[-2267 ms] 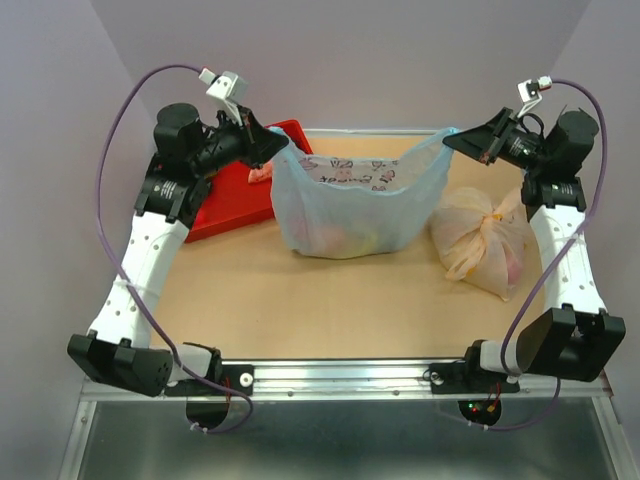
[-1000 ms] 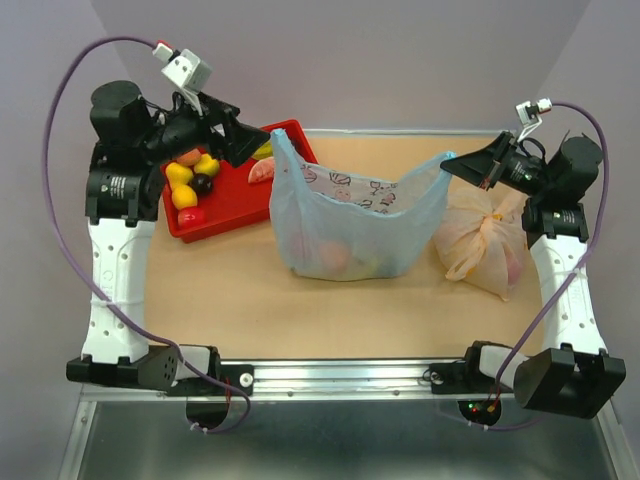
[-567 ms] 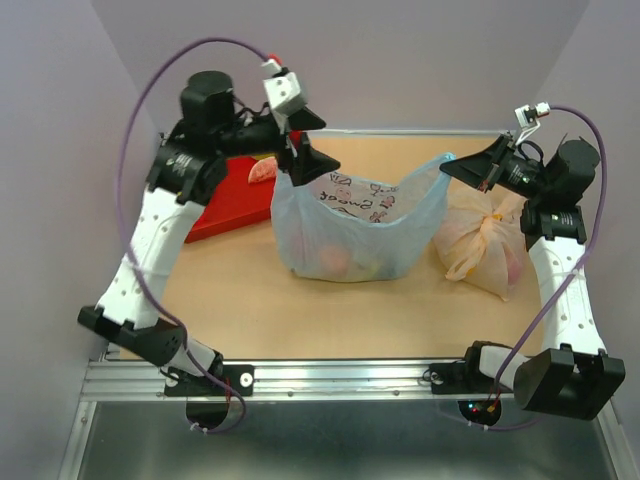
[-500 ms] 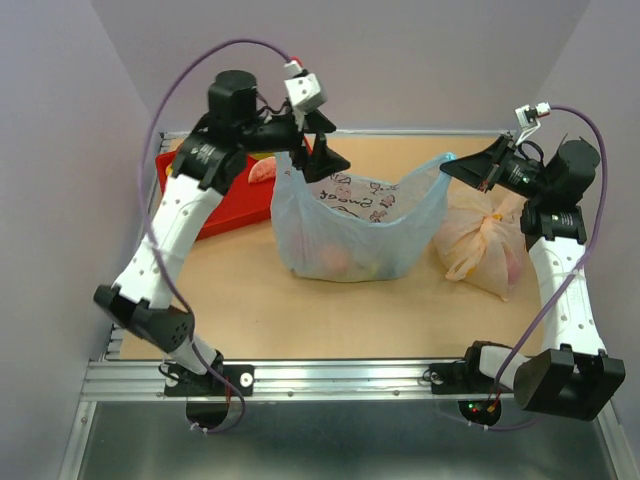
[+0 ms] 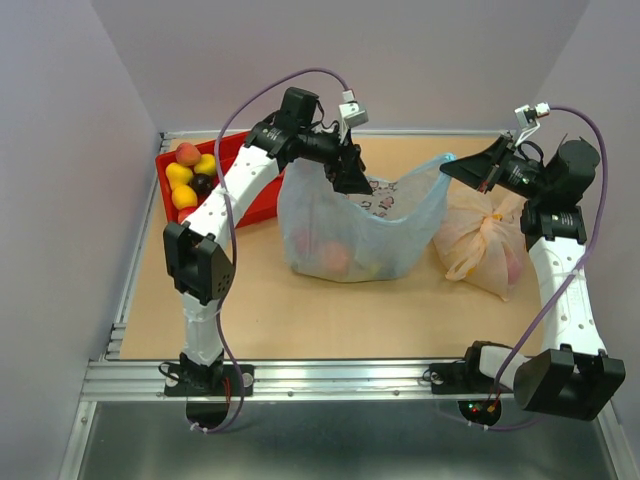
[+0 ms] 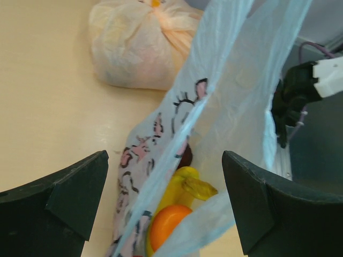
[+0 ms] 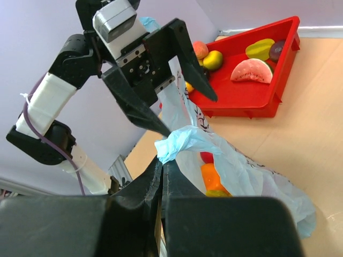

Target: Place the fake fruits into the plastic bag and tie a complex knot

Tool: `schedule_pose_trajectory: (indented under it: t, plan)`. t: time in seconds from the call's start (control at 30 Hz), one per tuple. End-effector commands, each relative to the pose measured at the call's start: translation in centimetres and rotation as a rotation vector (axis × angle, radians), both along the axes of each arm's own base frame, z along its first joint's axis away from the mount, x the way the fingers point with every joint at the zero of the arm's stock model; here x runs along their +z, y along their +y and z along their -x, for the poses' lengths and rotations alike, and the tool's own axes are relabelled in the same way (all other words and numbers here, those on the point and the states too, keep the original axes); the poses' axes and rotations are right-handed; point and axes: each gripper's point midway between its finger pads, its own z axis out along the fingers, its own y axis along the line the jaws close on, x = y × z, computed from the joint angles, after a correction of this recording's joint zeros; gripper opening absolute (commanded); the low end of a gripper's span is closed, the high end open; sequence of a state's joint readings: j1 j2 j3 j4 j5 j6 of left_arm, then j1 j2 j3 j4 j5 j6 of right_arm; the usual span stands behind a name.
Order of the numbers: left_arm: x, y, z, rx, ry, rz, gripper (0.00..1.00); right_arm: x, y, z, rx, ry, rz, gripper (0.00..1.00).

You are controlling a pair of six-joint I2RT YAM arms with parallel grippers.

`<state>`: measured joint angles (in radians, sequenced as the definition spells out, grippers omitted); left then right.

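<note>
The handle (image 7: 182, 140) of the limp plastic bag (image 5: 350, 225) is being pinched by the right pincer (image 7: 162, 163). The left pincer (image 6: 163, 160) is being held spread.

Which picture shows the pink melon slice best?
The right wrist view: the melon slice lies in plain sight in the red tray. From above, the left arm covers that part of the tray, so I cannot find it. The left wrist view faces the blue bag and shows no tray.
</note>
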<state>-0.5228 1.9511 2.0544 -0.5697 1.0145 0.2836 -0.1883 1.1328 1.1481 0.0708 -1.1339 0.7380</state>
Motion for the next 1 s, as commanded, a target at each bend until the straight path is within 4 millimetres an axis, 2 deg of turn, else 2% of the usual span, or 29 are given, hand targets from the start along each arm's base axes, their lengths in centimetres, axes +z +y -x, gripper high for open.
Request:
schedule_pose_trajectory:
  t: [0.0,0.03,0.13,0.17,0.23,0.3,0.33,0.4,0.47,0.5,0.57,0.6,0.63,0.67,0.7,0.73,0.8,0.83,0.93,0.97]
  plan:
    - [4.0,0.1,5.2,-0.175,0.006,0.092,0.99,0.9,0.3,0.8,0.012,-0.064,0.023,0.0]
    - [3.3,0.1,6.4,-0.195,0.022,0.078,0.99,0.8,0.3,0.8,0.012,-0.062,0.024,0.0]
    - [2.0,0.0,8.3,-0.257,-0.004,0.048,0.99,0.6,0.2,0.6,0.01,-0.055,0.024,0.0]
    - [0.8,0.1,9.7,-0.282,0.043,0.001,0.97,0.6,0.2,0.5,0.009,-0.056,0.024,0.0]
    - [-0.4,0.2,11.2,-0.324,0.041,-0.045,0.96,0.5,0.1,0.3,0.001,-0.053,0.024,0.0]
    - [-1.6,0.2,11.7,-0.323,0.061,-0.074,0.96,0.6,0.1,0.2,-0.001,-0.053,0.024,0.0]
    - [-1.3,0.0,11.6,-0.312,0.046,-0.065,0.96,0.6,0.1,0.1,0.0,-0.051,0.022,0.0]
    - [-2.5,-0.1,11.1,-0.278,0.029,-0.095,0.96,0.6,0.1,0.1,0.003,-0.051,0.023,0.01]
    - [-2.4,-0.3,9.9,-0.217,-0.026,-0.109,0.96,0.8,0.1,0.2,0.003,-0.054,0.023,0.0]
    - [-3.1,-0.4,9.7,-0.198,-0.034,-0.122,0.94,0.9,0.1,0.3,0.004,-0.057,0.023,0.0]
    - [-3.7,-0.5,8.0,-0.137,-0.099,-0.148,0.81,0.8,0.1,0.2,0.003,-0.053,0.022,0.0]
    - [-5.1,-0.3,7.6,-0.119,-0.107,-0.177,0.74,0.7,0.1,0.2,0.003,-0.051,0.022,0.0]
    - [-5.6,-0.4,7.1,-0.109,-0.133,-0.183,0.57,0.5,0.1,0.1,0.003,-0.045,0.021,0.0]
    - [-6.4,-0.1,6.6,-0.095,-0.15,-0.21,0.48,0.5,0.1,0.0,0.0,-0.046,0.022,0.0]
    - [-7.2,-0.1,6.4,-0.098,-0.156,-0.221,0.4,0.1,0.0,-0.1,-0.005,-0.038,0.022,0.0]
    - [-8.5,0.0,6.5,-0.11,-0.146,-0.236,0.26,-0.1,0.0,-0.2,-0.007,-0.034,0.022,0.0]
    - [-10.3,0.1,6.9,-0.128,-0.111,-0.25,0.12,-0.7,-0.1,-0.5,-0.01,-0.022,0.023,0.0]
    - [-11.0,-0.1,7.0,-0.138,-0.097,-0.249,0.0,-1.0,-0.2,-0.7,-0.013,-0.019,0.024,0.0]
    - [-12.9,-0.2,7.0,-0.127,-0.063,-0.251,0.0,-1.9,-0.3,-1.1,-0.019,-0.005,0.029,0.01]
    - [-13.8,-0.2,7.0,-0.128,-0.048,-0.261,0.0,-2.2,-0.3,-1.2,-0.021,0.001,0.029,0.04]
